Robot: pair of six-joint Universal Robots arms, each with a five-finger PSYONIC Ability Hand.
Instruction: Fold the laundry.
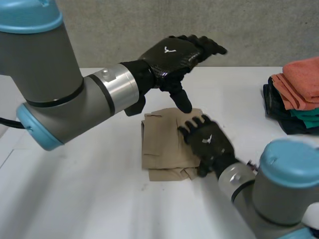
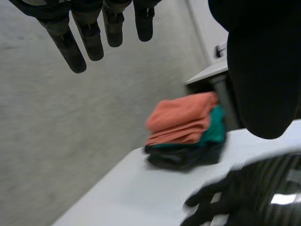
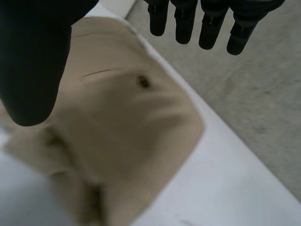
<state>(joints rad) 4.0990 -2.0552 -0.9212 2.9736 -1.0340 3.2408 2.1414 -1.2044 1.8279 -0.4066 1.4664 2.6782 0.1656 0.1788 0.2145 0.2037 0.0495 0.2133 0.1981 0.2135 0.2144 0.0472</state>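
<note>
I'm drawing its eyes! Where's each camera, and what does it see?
Head: behind, between the arms, looking down at the table; both arms show.
From the left wrist, along the left hand toward the clothes stack.
From the right wrist, along the right hand onto the tan garment.
Head and left wrist both show the clothes stack.

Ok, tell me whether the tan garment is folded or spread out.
Folded: the tan garment lies as a compact rectangle, with stacked layers showing along its near edge.

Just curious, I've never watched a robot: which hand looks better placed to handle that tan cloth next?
Probably the right: the right hand is open, low over the tan cloth; the left hand, open too, is raised higher.
</note>
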